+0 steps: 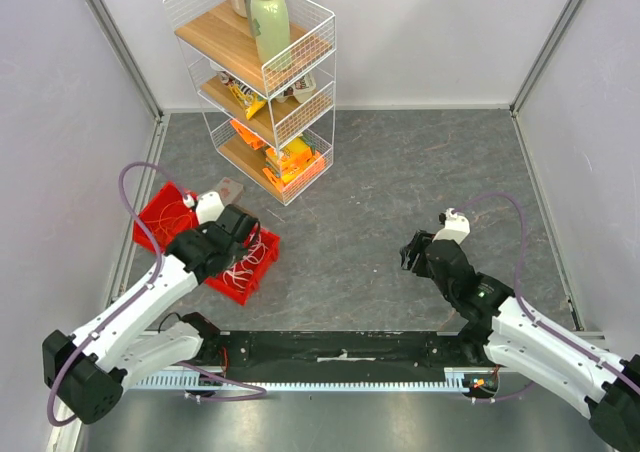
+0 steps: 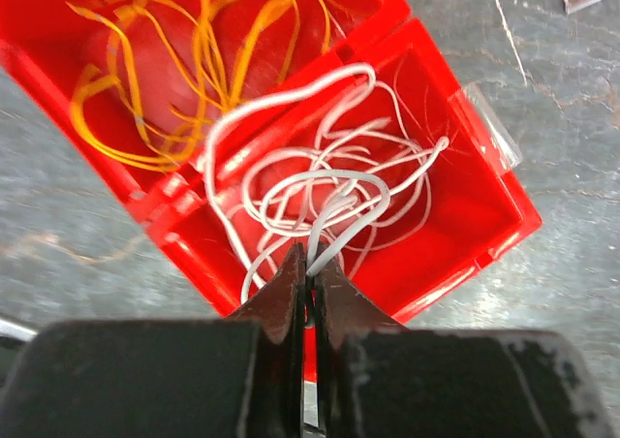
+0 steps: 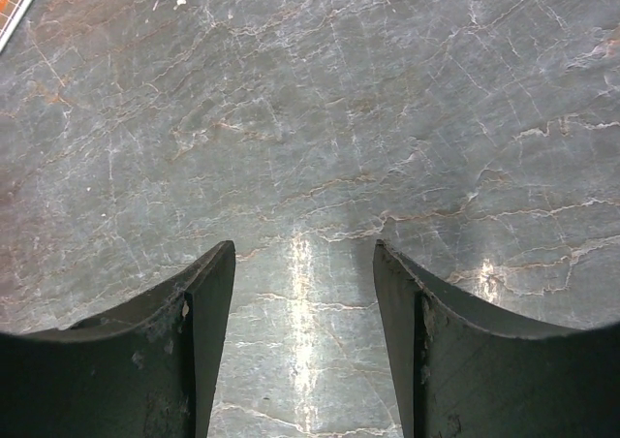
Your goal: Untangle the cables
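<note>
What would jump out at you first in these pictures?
The bright red bin on the left, with orange cables in one compartment and white cables curled in the other. The left gripper is shut on a white strand there. At the back stands a wire shelf of bottles and snack packets.

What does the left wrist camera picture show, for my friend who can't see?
The left tool is shut on a white cable from a loose white tangle in one compartment of a red tray. Orange cables fill the next compartment; grey table lies around.
</note>
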`<action>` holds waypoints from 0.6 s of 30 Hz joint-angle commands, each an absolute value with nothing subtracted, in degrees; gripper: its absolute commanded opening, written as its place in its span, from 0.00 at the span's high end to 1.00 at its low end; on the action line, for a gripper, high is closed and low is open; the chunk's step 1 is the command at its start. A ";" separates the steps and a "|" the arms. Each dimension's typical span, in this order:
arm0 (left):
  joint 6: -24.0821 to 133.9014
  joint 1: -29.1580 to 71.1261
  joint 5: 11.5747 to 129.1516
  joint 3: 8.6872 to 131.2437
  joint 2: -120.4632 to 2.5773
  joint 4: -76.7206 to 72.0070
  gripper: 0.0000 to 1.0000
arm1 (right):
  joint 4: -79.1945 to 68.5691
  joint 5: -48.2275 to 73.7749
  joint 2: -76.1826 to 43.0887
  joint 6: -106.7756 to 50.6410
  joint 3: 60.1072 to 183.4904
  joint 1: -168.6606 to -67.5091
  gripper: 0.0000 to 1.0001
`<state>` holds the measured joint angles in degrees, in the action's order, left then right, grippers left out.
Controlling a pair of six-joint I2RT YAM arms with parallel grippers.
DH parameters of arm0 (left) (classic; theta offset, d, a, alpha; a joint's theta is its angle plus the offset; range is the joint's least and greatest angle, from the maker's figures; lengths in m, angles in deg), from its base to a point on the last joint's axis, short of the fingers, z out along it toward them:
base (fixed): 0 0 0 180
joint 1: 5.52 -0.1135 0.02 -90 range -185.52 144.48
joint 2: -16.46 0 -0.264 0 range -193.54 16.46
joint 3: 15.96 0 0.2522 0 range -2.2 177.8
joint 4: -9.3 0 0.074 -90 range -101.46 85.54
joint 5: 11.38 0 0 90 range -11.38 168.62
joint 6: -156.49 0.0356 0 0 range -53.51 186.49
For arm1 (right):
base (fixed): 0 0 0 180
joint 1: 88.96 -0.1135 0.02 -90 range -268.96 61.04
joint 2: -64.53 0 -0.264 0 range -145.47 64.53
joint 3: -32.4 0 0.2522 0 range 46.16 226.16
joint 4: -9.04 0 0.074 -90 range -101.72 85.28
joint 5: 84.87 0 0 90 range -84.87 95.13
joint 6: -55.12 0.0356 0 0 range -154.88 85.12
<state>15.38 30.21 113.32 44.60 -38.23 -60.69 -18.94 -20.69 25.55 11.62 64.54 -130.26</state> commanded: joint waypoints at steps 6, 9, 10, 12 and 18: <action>0.91 27.97 96.03 29.53 -38.65 -42.63 0.98 | -17.73 -20.62 26.92 11.53 64.97 -130.09 0.33; 2.50 27.88 96.55 31.71 -37.42 -43.83 0.98 | -17.73 -20.27 26.48 10.65 65.32 -130.09 0.33; 2.94 27.88 97.25 33.29 -36.72 -45.14 0.93 | -17.73 -20.18 26.30 10.30 65.59 -130.18 0.33; 3.56 27.88 99.27 36.98 -34.79 -48.65 0.61 | -17.90 -20.18 26.39 9.68 65.94 -130.09 0.33; 8.47 27.88 103.06 48.15 -25.57 -54.29 0.08 | -17.81 -20.18 25.78 7.14 66.73 -130.18 0.33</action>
<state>5.34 28.02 99.27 40.80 -32.03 -51.99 -18.96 -20.14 26.16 9.85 64.54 -130.26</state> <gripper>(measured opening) 0.882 0.667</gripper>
